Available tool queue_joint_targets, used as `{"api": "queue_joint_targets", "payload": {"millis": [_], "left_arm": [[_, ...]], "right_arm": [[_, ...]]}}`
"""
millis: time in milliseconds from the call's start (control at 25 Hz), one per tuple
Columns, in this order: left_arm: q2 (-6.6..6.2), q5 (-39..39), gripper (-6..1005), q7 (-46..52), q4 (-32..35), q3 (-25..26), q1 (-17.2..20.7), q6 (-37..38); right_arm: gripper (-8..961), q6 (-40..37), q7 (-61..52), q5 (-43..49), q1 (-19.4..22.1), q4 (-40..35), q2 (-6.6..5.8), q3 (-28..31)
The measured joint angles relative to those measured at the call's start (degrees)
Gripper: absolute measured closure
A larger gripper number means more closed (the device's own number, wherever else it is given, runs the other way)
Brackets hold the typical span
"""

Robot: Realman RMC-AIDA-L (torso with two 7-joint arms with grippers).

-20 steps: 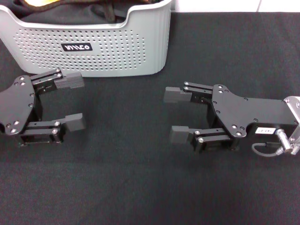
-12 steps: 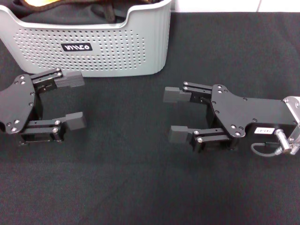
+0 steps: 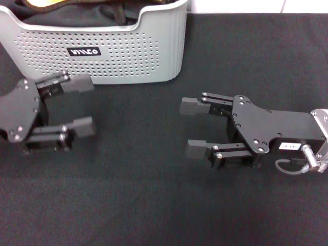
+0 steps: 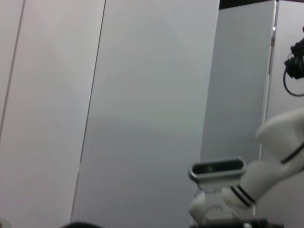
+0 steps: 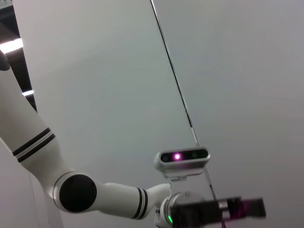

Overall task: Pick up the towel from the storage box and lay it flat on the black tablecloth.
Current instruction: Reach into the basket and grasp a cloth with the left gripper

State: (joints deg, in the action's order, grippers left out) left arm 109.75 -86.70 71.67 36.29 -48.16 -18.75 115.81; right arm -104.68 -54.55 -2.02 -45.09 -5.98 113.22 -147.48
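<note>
In the head view the left tool (image 3: 82, 105) sits at the left edge over the black tablecloth (image 3: 154, 205), its two grey fingers (image 3: 79, 83) spread wide apart with nothing between them, pointing toward the middle of the tabletop; the upper finger lies just in front of the storage box (image 3: 128, 51), close to its perforated front wall, though whether it touches the wall cannot be told; the box stands at the far left of the tabletop on the cloth, light grey with rows of small holes and a small black label (image 3: 84, 51) with white letters on its front; inside it, along the top edge of the view, dark fabric is bundled with a small patch of yellow-orange at the far left corner, which is the towel (image 3: 38, 3) lying in the box, most of it out of view; further right, well apart from the box, the right tool (image 3: 195, 128) hangs well above the cloth, its fingers (image 3: 192, 106) likewise released and spread, pointing toward the left tool, empty; its black body and a silver connector with a grey cable reach to the right edge; both wrist views face upward to pale wall panels and the robot's white body and head camera (image 5: 183, 156).
</note>
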Motion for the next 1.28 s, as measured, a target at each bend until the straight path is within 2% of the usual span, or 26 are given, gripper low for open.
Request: {"api": "queue_joint_targets", "payload": {"millis": [120, 280, 320, 360, 520, 600, 760, 840, 1080, 1280], "left_arm": [[-0.07, 2.1, 166, 2.6, 1.4, 1.1, -0.4, -0.1], [0.41, 2.5, 171, 12.9, 9.5, 8.5, -2.4, -1.9], [0.41, 2.5, 173, 12.9, 9.5, 8.5, -2.4, -1.9], [1.15, 1.3, 174, 19.0, 16.9, 11.4, -3.5, -5.5], [2.62, -3.4, 179, 26.9, 29.6, 12.4, -3.4, -16.3], [3.72, -9.3, 181, 32.2, 36.9, 12.5, -3.5, -24.1], [5.14, -18.3, 186, 38.1, 44.6, 12.2, -4.3, -31.6], [5.41, -23.1, 189, 40.4, 45.8, 12.1, -5.4, -33.8], [5.4, -35.5, 287, 46.2, 43.8, 12.2, -9.0, -35.0], [5.61, -38.9, 303, 48.3, 43.8, 12.1, -9.4, -35.2]], "right_arm": [[151, 0.0, 0.1, 0.0, 0.1, 0.0, 0.0, 0.0], [152, -0.2, 0.2, 0.0, 0.2, 0.0, -0.01, 0.0], [152, -0.4, 0.2, 0.0, 0.3, -0.1, -0.02, -0.1], [152, -0.6, 0.2, 0.0, 0.4, -0.1, -0.02, -0.1], [152, -0.7, 0.5, 0.0, 1.8, -0.1, 0.44, 0.0], [152, -0.7, 0.9, 0.0, 2.9, -0.1, 0.59, 0.0], [152, -0.8, 1.9, -0.5, 4.5, -0.2, 0.81, 0.1], [152, -0.8, 2.1, -0.6, 4.8, -0.2, 0.87, 0.2], [152, -0.9, 2.8, -0.7, 5.0, -0.1, 0.87, 0.3], [152, -0.9, 3.0, -0.7, 4.8, 0.0, 0.86, 0.3]]}}
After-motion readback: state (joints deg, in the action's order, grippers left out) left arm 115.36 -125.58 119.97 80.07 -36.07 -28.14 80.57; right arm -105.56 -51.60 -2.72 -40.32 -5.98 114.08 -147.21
